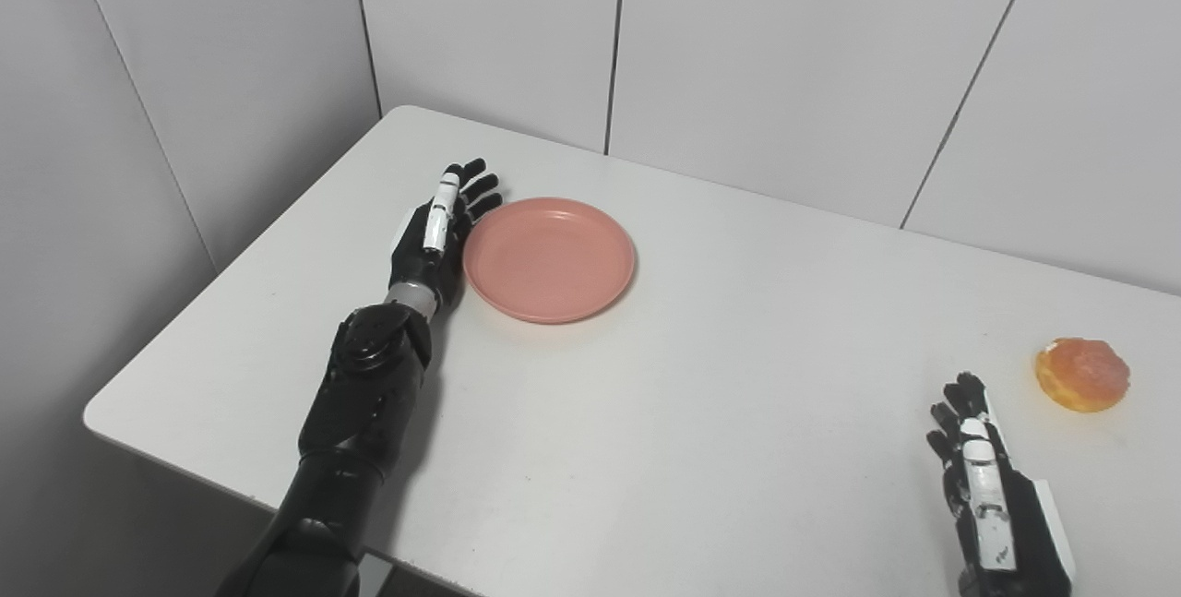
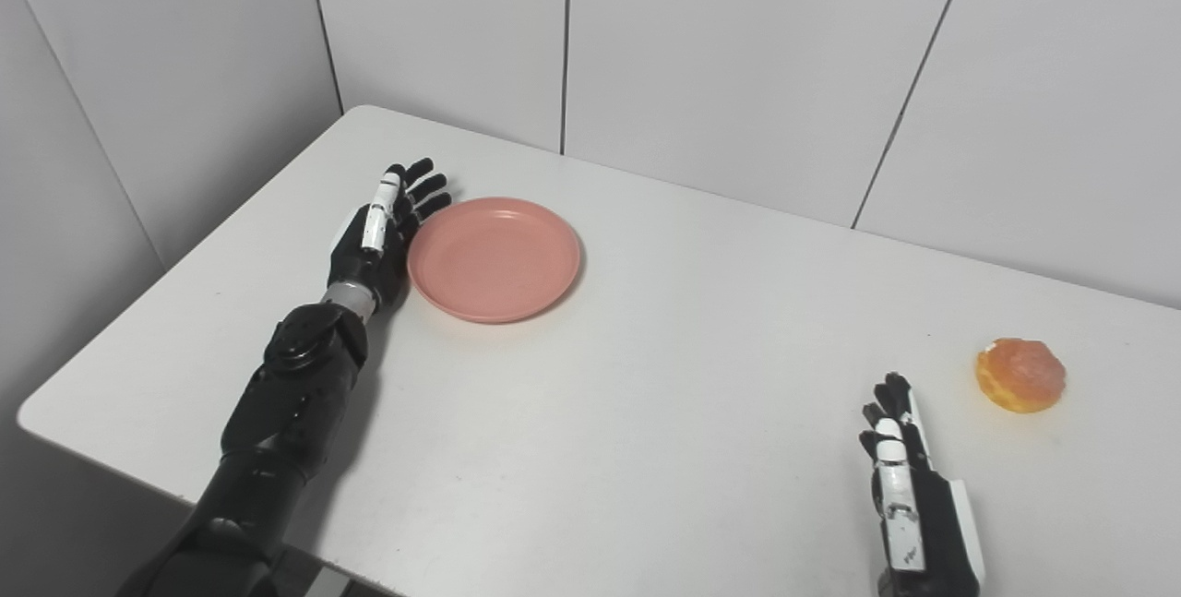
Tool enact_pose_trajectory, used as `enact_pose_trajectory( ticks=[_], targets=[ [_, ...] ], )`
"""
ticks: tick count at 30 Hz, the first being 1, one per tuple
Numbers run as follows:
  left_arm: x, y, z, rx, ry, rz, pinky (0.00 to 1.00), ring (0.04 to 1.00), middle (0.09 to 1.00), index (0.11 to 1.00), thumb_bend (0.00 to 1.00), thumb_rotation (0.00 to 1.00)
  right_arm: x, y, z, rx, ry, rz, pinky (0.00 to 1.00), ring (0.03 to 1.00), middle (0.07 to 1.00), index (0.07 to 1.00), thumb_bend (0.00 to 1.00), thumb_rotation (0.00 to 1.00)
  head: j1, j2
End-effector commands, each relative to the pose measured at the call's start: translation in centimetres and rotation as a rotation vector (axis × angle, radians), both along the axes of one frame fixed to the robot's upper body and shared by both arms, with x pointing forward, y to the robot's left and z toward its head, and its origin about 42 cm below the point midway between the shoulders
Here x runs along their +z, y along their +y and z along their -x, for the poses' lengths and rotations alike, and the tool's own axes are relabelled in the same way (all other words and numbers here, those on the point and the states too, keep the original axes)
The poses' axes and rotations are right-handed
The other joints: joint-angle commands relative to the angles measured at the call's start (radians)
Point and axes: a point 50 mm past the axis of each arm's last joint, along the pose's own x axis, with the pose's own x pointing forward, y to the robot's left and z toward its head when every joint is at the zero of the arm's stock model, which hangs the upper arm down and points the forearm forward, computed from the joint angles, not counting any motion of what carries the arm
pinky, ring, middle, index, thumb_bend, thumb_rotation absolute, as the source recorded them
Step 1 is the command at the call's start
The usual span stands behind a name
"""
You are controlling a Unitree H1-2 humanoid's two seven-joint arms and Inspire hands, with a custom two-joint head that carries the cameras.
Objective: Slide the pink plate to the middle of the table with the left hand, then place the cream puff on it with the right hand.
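Left hand (image 1: 441, 232): fingers straight, spread slightly, against pink plate (image 1: 549, 257) left rim. Right hand (image 1: 992, 495): fingers extended, empty, near cream puff (image 1: 1081, 375).

Black segmented arms; black left hand (image 1: 441, 237) and right hand (image 1: 992, 495) with white finger plates; silver wrist ring at left.

A: What can't be made out?
B: The right robot hand (image 1: 992, 495) is cut at the wrist by the bottom edge. The counter (image 2: 646, 412) runs off the right side.
A: And the left robot hand (image 1: 441, 232)?
B: Its palm faces away; contact with the pink plate (image 1: 550, 257) is unclear.
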Motion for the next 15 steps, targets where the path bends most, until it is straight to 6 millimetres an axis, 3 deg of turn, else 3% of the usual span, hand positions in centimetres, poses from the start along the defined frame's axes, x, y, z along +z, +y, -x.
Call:
enact_pose_trajectory(
  ticks=[1, 15],
  targets=[
    [-0.5, -1.3, -0.1, -0.034, 0.045, 0.021, 0.87, 0.876, 0.883, 0.862, 0.39, 1.00, 1.6, 0.4, -0.3, 0.005, -0.068, -0.008, 0.98, 0.977, 0.984, 0.989, 0.17, 1.00, -0.001, 0.000],
    [-0.9, -5.9, 0.1, -0.148, 0.050, 0.004, 0.85, 0.853, 0.861, 0.840, 0.41, 1.00, 2.0, 0.8, -0.2, 0.000, -0.068, -0.005, 0.98, 0.977, 0.987, 0.984, 0.17, 1.00, -0.023, 0.015]
  ],
)
